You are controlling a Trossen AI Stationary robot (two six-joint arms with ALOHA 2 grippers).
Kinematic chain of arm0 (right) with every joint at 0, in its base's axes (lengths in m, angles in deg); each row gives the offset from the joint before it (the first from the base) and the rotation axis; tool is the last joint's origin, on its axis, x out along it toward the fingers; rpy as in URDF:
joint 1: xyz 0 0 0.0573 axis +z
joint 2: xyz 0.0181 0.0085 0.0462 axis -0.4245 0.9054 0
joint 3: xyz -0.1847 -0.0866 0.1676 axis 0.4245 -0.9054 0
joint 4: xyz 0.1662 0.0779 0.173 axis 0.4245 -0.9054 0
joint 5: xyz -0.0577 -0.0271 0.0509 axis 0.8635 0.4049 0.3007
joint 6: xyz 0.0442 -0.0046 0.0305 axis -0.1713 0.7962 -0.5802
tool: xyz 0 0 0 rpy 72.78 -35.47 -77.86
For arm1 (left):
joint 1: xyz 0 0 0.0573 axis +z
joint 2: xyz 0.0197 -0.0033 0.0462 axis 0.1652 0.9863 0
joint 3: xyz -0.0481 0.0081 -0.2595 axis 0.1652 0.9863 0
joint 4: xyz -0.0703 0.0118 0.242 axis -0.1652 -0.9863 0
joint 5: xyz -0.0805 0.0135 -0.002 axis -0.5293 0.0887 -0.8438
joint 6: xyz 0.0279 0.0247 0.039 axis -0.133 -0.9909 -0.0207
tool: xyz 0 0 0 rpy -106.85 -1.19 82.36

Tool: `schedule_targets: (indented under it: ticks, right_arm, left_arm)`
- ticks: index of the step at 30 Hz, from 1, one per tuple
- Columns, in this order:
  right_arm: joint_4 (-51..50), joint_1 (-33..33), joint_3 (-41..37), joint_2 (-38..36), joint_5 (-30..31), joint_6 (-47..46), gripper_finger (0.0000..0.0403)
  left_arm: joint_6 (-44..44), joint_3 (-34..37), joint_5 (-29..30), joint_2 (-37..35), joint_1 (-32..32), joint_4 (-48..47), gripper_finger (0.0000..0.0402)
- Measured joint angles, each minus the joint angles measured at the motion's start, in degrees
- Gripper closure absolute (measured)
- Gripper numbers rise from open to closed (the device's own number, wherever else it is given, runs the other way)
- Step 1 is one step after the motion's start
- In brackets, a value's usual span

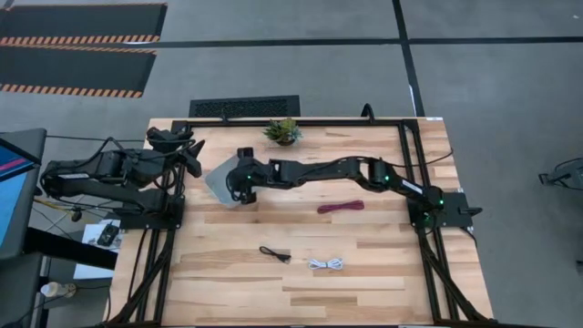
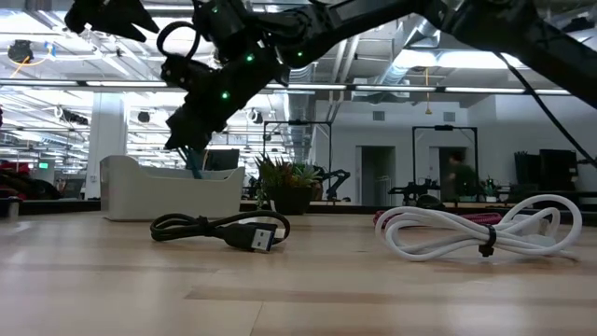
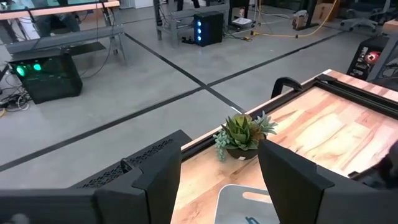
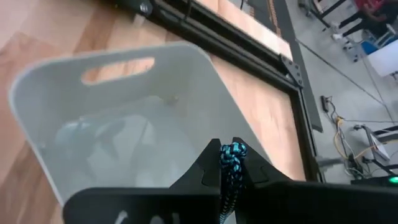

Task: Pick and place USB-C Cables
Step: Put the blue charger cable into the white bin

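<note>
I see right end effector [image 4: 231, 163] clamped on teal cable [image 4: 232, 163], poised over grey bin [image 4: 186, 68]; cable's long axis runs along fingers, tip poking out past them. Left end effector [image 3: 219, 171] parked at surface's [image 1: 364, 273] far left edge, fingers apart, holding nothing. Maroon cable [image 1: 341, 207] lies crosswise mid-surface; black cable [image 1: 274, 254] and white cable [image 1: 325, 264] nearer front, also lengthwise side to side.

Industrial robotics lab: concrete floor [image 1: 301, 68], hazard-striped mats [image 1: 77, 36], test rigs beyond.
</note>
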Motion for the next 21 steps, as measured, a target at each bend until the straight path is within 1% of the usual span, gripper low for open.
schedule_targets:
  ticks: [3,4,7,8,17,21]
  right_arm:
    - [-0.12,0.0,-0.1,-0.01,-0.2,-1.07,0.0384]
    - [-0.03,-0.16,-0.14,-0.01,-1.33,-2.31,0.0384]
    - [1.56,-1.32,-0.17,-0.01,-8.74,-7.48,0.0384]
    - [2.24,-1.61,-0.17,-0.01,-9.37,-8.75,0.0384]
    - [3.18,-2.96,-0.17,-0.01,-8.68,-12.04,0.0382]
    - [6.53,-2.12,-0.17,-0.01,-8.87,-11.87,0.0382]
  left_arm:
    - [0.01,0.0,-0.02,0.0,0.0,-0.16,0.0198]
    - [0.01,0.0,-0.02,0.0,0.0,-0.18,0.0198]
    - [0.03,-0.02,-0.02,0.0,0.0,-0.18,0.0198]
    - [0.03,-0.02,-0.04,0.0,0.0,-0.18,0.0198]
    - [0.06,-0.02,-0.03,0.0,0.0,-0.2,0.0198]
    - [0.09,-0.02,-0.22,0.0,0.0,-0.23,0.0198]
